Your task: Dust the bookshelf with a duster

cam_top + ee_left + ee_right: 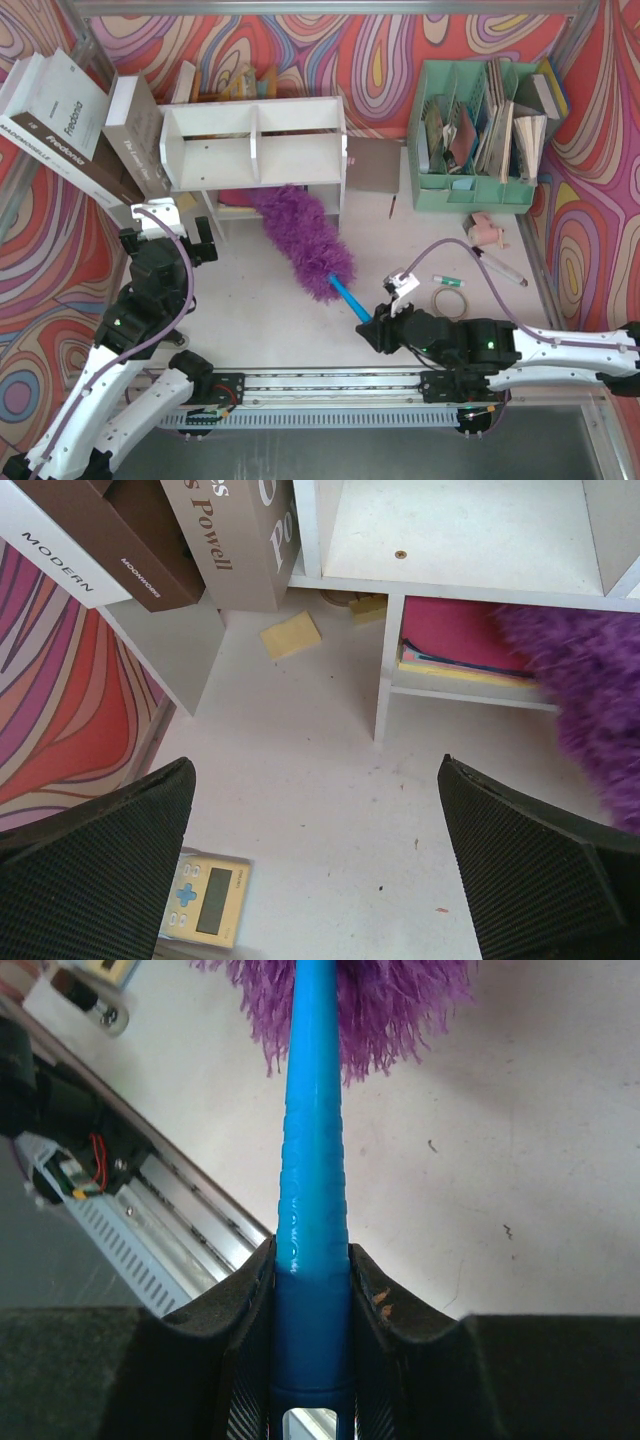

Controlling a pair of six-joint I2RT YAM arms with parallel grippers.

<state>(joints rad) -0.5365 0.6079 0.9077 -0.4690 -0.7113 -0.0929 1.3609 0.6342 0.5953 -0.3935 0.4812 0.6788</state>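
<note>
The white bookshelf [255, 145] stands at the back left of the table. The purple duster [300, 240] lies slanted, its fluffy tip at the front of the shelf's lower tier; it also shows at the right of the left wrist view [590, 700]. My right gripper [372, 328] is shut on the duster's blue handle [312, 1160], near the handle's end. My left gripper [170, 222] is open and empty, high over the table in front of the shelf's left leg [385, 695], left of the duster.
Large books [70, 120] lean against the shelf's left side. A mint-green file organizer [480, 135] with papers stands back right. A tape roll [448, 300], a marker [500, 268] and a small calculator [205, 898] lie on the table. Red and yellow books [455, 650] fill the lower tier.
</note>
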